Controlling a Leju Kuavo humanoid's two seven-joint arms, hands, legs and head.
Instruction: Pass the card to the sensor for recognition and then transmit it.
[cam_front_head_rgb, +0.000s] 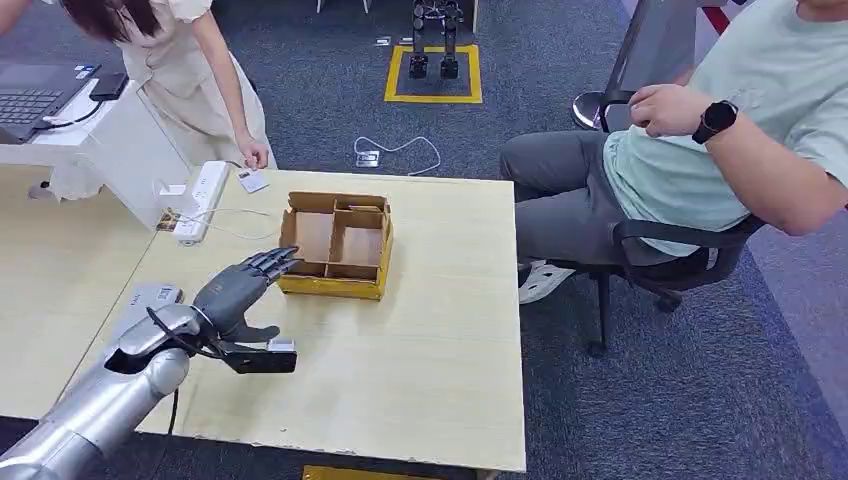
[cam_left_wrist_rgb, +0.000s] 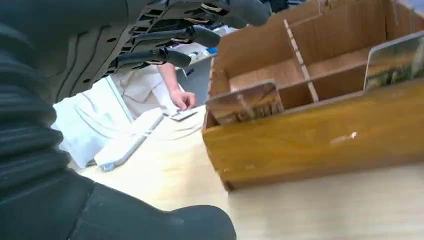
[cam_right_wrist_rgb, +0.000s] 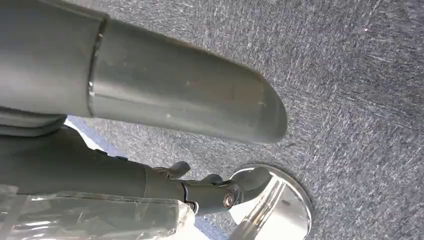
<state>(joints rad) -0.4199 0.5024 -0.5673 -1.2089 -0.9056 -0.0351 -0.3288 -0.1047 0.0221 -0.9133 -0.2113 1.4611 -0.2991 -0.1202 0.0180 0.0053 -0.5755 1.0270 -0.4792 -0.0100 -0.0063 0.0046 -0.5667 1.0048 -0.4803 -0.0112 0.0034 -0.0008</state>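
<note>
A small white card (cam_front_head_rgb: 252, 181) lies at the table's far edge, under the fingertips of a person in a cream dress (cam_front_head_rgb: 195, 70). The left wrist view shows the same card (cam_left_wrist_rgb: 183, 115) below that person's hand (cam_left_wrist_rgb: 182, 100). My left hand (cam_front_head_rgb: 238, 292) hovers over the table with its fingers stretched toward the near left corner of a compartmented cardboard box (cam_front_head_rgb: 330, 287), and it holds nothing. Its dark fingers (cam_left_wrist_rgb: 175, 55) reach past the box's corner (cam_left_wrist_rgb: 320, 145). My right hand (cam_right_wrist_rgb: 175, 95) hangs over carpet, thumb apart from the fingers, with nothing between them.
A white power strip (cam_front_head_rgb: 200, 200) with cables lies at the table's far left. A flat grey device (cam_front_head_rgb: 148, 297) sits beside my left forearm. A person with a black watch sits in an office chair (cam_front_head_rgb: 680, 265) to the right. A laptop (cam_front_head_rgb: 30, 100) stands on the neighbouring desk.
</note>
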